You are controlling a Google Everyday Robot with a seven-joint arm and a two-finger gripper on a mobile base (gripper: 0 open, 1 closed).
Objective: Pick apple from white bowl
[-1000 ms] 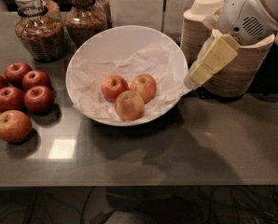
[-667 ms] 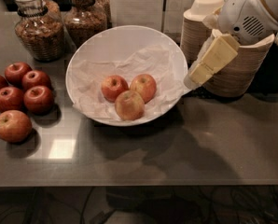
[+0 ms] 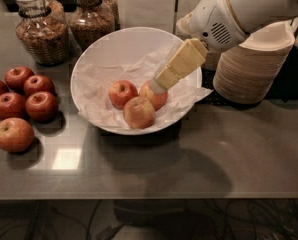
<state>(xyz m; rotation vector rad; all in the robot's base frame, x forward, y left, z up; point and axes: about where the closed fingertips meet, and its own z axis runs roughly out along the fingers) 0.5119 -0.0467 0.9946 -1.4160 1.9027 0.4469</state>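
Observation:
The white bowl point(image 3: 114, 44), lined with crumpled white paper, stands mid-table. Three lighter apples lie in it. The orange-red apple point(image 3: 160, 102) is the right one, partly covered by my gripper. A second reddish apple point(image 3: 122, 93) lies to its left and a paler yellow-pink apple point(image 3: 139, 113) in front. My gripper point(image 3: 158, 85), cream-coloured, reaches down from the upper right over the bowl, with its tip above the right apple.
Several darker red apples point(image 3: 26, 99) lie on the table to the left. Two glass jars point(image 3: 41, 31) of granola stand behind them. A stack of beige paper bowls point(image 3: 249, 69) stands right of the bowl, under my arm.
My gripper has moved left from beside the bowl's right rim over the bowl, above the right apple. The apples have not moved.

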